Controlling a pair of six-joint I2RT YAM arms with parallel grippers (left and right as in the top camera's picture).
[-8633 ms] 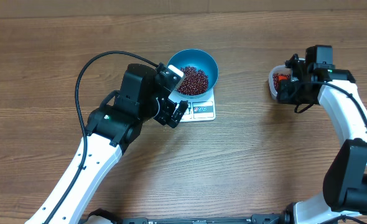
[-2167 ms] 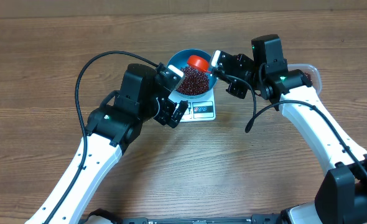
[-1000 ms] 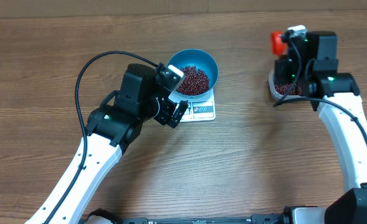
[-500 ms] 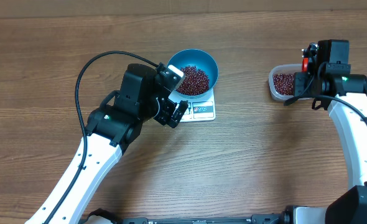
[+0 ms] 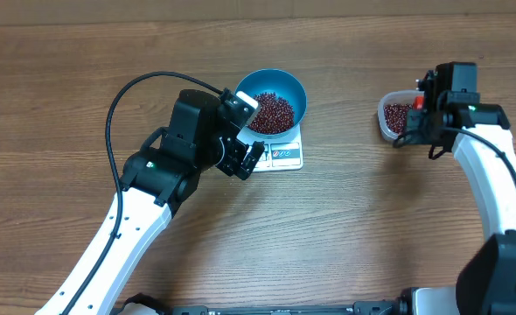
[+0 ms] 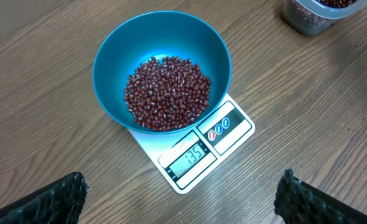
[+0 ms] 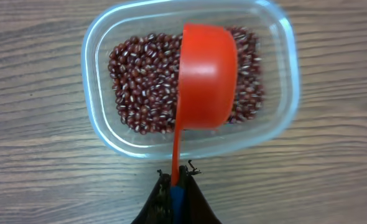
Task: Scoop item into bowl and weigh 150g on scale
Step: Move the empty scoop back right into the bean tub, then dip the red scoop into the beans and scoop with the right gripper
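Overshoot risk: the display [image 6: 190, 155] seems to read 135, so only a little is wanted; a full scoop tipped in at once would likely go past 150.
Spill risk: the tub and the bowl stand well apart on the table [image 5: 345, 236], so a heaped or tilted scoop could shed beans on the way across.
Grip risk: the scoop is held only by the end of its thin handle, so it might twist under load.
Right claw [image 7: 176, 193]: pressed together, pinching the handle of the red scoop [image 7: 205, 81].
Scoop: its cup is over the beans in the clear tub [image 7: 99, 124]; I cannot tell whether it touches them.
Left claw [image 6: 183, 202]: spread wide and holding nothing, hovering near the scale, with both fingertips [image 6: 53, 199] off the table.
Scale [image 6: 233, 130]: white, flat on the table, with the blue bowl [image 6: 115, 56] sitting on it.
Beans [image 6: 168, 93]: a dark red heap in the bottom of the bowl, with more left in the tub.
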